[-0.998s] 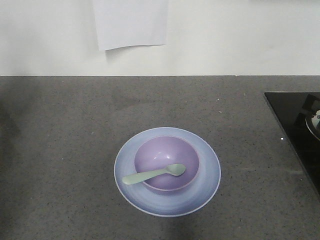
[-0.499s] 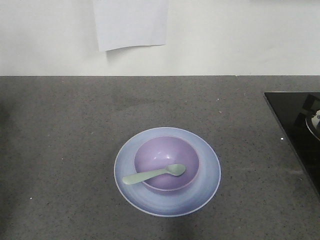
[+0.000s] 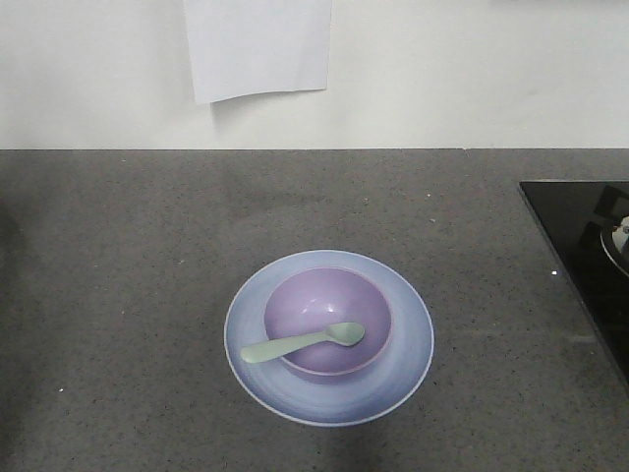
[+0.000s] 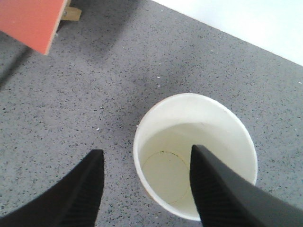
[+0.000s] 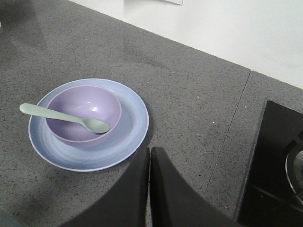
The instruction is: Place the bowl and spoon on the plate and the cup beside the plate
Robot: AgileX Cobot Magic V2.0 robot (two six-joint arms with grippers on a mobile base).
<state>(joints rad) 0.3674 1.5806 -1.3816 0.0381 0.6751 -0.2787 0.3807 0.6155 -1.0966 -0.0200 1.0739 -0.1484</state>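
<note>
The pale blue plate [image 3: 408,339] lies on the grey counter. The lavender bowl [image 3: 324,295] stands in it, and the mint-green spoon [image 3: 300,343] rests across the bowl with its handle pointing left. Neither gripper nor the cup shows in the front view. In the left wrist view the cup [image 4: 208,123] stands upright, its white inside showing. My left gripper [image 4: 147,151] is open over it, one finger above the cup's inside and the other outside its left wall. My right gripper [image 5: 149,149] is shut and empty, just right of the plate [image 5: 130,135], bowl [image 5: 80,101] and spoon [image 5: 66,118].
A black cooktop [image 3: 590,265] fills the counter's right edge and also shows in the right wrist view [image 5: 274,161]. A white sheet [image 3: 257,44] hangs on the back wall. An orange-red board [image 4: 28,19] sits beyond the cup to the left.
</note>
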